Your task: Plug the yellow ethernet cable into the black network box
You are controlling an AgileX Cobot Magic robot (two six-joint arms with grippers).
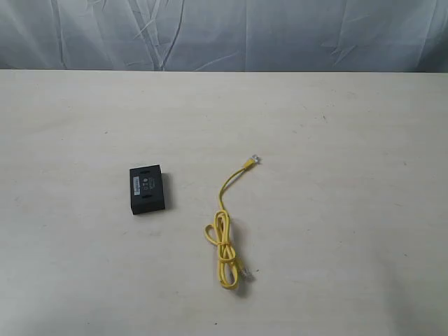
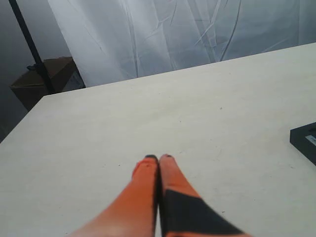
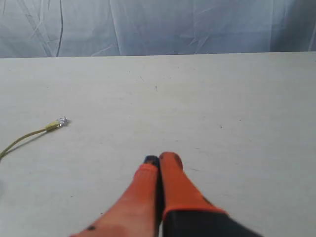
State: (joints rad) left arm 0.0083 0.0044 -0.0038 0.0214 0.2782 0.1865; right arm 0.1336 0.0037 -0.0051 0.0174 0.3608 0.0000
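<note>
The black network box (image 1: pixel 147 188) lies flat on the pale table, left of centre, with a small pale label on top. To its right the yellow ethernet cable (image 1: pixel 225 231) runs from a clear plug at the far end (image 1: pixel 255 161) through a loose loop to a second plug (image 1: pixel 246 274) nearer the front. Neither arm shows in the exterior view. In the left wrist view my left gripper (image 2: pixel 158 158) is shut and empty above bare table, with a corner of the box (image 2: pixel 306 140) at the frame edge. My right gripper (image 3: pixel 161 158) is shut and empty, and one cable plug (image 3: pixel 61 121) lies off to its side.
A wrinkled pale curtain (image 1: pixel 224 31) hangs behind the table's far edge. In the left wrist view a dark pole (image 2: pixel 29 42) and a brown box (image 2: pixel 42 81) stand beyond the table's corner.
</note>
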